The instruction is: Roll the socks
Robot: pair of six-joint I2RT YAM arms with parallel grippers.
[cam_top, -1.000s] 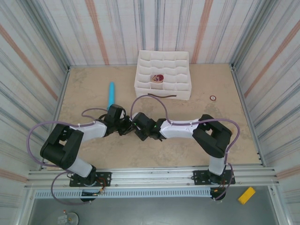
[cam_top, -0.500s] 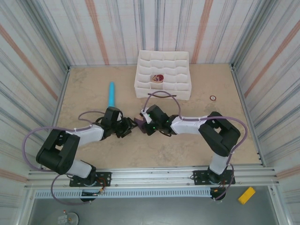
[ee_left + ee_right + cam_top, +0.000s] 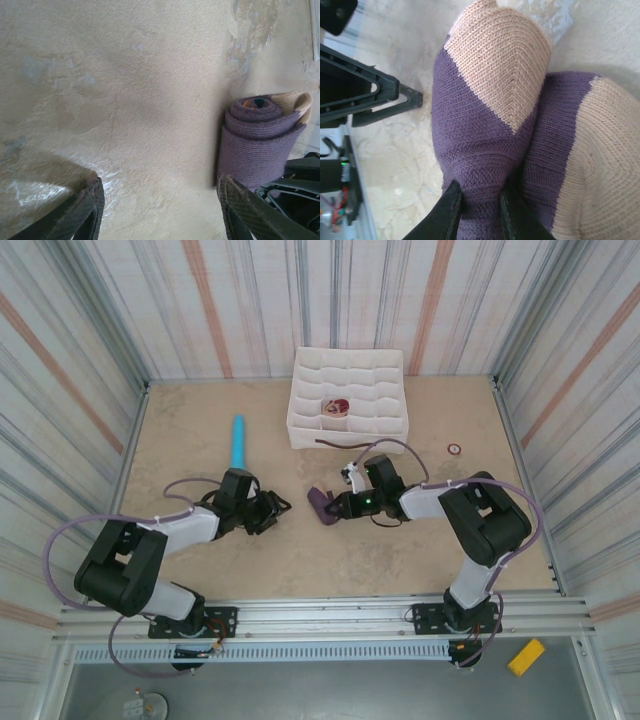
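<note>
The socks [image 3: 320, 504] form a dark purple roll with beige patches, lying on the table near its middle. In the left wrist view the roll [image 3: 257, 140] shows its coiled end, with a beige edge at the top. My right gripper [image 3: 338, 506] is shut on the roll's purple fabric [image 3: 480, 150], which bunches between the black fingertips [image 3: 451, 212]. My left gripper [image 3: 272, 510] stands open to the left of the roll with only bare table between its mesh pads [image 3: 85, 207]. The roll sits just beyond its right pad.
A white compartment tray [image 3: 392, 430] stands at the back with one rolled item [image 3: 336, 407] in a cell. A light-blue cylinder [image 3: 238, 440] lies at the back left, and a small ring [image 3: 455, 449] to the tray's right. Striped walls enclose the table.
My left gripper has opened, let go of the roll and stayed to the left. The right gripper has drawn the roll to the right, away from it.
</note>
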